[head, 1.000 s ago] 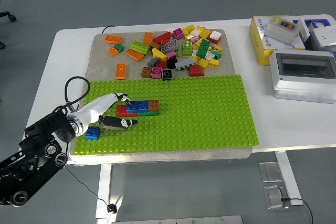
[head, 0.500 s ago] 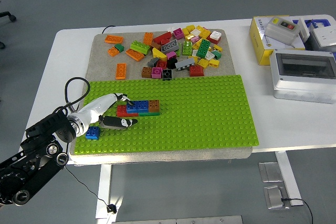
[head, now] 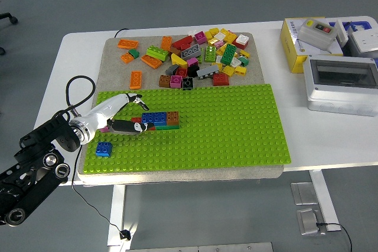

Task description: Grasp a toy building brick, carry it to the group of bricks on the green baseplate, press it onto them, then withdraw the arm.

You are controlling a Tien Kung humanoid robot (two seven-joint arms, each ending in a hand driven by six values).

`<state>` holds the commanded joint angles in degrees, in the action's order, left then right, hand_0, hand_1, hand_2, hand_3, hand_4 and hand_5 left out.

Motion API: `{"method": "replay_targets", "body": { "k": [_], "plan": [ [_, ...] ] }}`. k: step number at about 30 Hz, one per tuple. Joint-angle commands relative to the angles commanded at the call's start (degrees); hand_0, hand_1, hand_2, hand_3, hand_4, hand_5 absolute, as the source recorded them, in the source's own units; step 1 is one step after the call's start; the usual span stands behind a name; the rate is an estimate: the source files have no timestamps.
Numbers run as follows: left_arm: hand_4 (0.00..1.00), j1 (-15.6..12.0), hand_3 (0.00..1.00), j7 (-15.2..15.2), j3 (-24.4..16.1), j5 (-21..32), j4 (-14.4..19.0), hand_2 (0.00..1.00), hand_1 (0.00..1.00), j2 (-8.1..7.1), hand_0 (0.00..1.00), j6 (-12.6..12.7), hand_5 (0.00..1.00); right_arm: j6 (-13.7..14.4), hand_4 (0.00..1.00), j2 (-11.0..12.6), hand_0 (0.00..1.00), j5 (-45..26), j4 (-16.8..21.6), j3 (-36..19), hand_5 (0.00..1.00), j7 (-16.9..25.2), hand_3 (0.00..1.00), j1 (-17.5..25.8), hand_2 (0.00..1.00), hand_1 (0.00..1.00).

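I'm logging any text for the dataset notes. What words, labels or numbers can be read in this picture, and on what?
None can be read.
Yellow box: print on its side, too small and blurred.
Grey button unit on it: no legible marking.
Bricks: no legible print.

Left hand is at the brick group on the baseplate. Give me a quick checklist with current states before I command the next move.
1. Left hand at the brick group: ok, its fingers reach the group's left end.
2. A brick held in that hand: cannot tell, the fingers hide whatever is between them.
3. Group seated on the green baseplate: ok, it looks flat, not tilted.
4. Withdrawal path toward the lower left: ok, a lone blue brick sits on the baseplate just to the side of it.
5. Supply of loose bricks on the grey mat: ok, plenty left.
6. Right arm clear: ok, not in view.
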<state>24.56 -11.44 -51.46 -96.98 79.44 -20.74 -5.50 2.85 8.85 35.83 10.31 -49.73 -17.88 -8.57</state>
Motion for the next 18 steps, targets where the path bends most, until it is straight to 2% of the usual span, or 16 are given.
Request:
{"method": "replay_targets", "body": {
  "k": [5, 10, 11, 16, 17, 18],
  "plan": [
    [0.810, -1.37, 0.693, 1.10, -3.10, -0.51, 1.35, 0.942, 0.957, -0.49, 0.998, 1.09, 0.448, 0.06, 0.640, 0.04, 0.707, 0.01, 0.00, 0.13, 0.998, -0.01, 0.787, -0.13, 0.593, 0.640],
    [0.810, -4.21, 0.693, 4.88, -6.40, -1.24, 0.81, 0.942, 0.957, -2.06, 0.998, 4.31, 0.448, 0.09, 0.640, 0.07, 0.707, 0.35, 0.00, -0.19, 0.998, -0.12, 0.787, -0.15, 0.593, 0.640],
    [0.724, -4.56, 0.696, 5.28, -6.70, -1.39, 0.58, 0.930, 0.948, -2.26, 0.998, 4.62, 0.320, 0.08, 0.640, 0.07, 0.707, 0.43, 0.00, -0.27, 0.998, -0.13, 0.787, -0.16, 0.593, 0.640],
    [0.724, -6.72, 0.696, 7.81, -8.24, -3.19, -1.98, 0.930, 0.948, -3.36, 0.998, 6.14, 0.320, 0.01, 0.640, 0.08, 0.707, 1.15, 0.00, -0.92, 0.998, -0.28, 0.787, -0.22, 0.593, 0.640],
    [0.677, -6.92, 0.708, 8.05, -8.33, -3.51, -2.31, 0.928, 0.945, -3.44, 0.998, 6.24, 0.216, -0.01, 0.640, 0.09, 0.707, 1.27, 0.00, -1.01, 0.998, -0.31, 0.786, -0.24, 0.593, 0.639],
    [0.677, -7.09, 0.708, 8.25, -8.38, -3.90, -2.61, 0.928, 0.945, -3.52, 0.998, 6.32, 0.216, -0.03, 0.640, 0.09, 0.707, 1.37, 0.00, -1.09, 0.998, -0.34, 0.786, -0.26, 0.593, 0.639]
  ]
}}
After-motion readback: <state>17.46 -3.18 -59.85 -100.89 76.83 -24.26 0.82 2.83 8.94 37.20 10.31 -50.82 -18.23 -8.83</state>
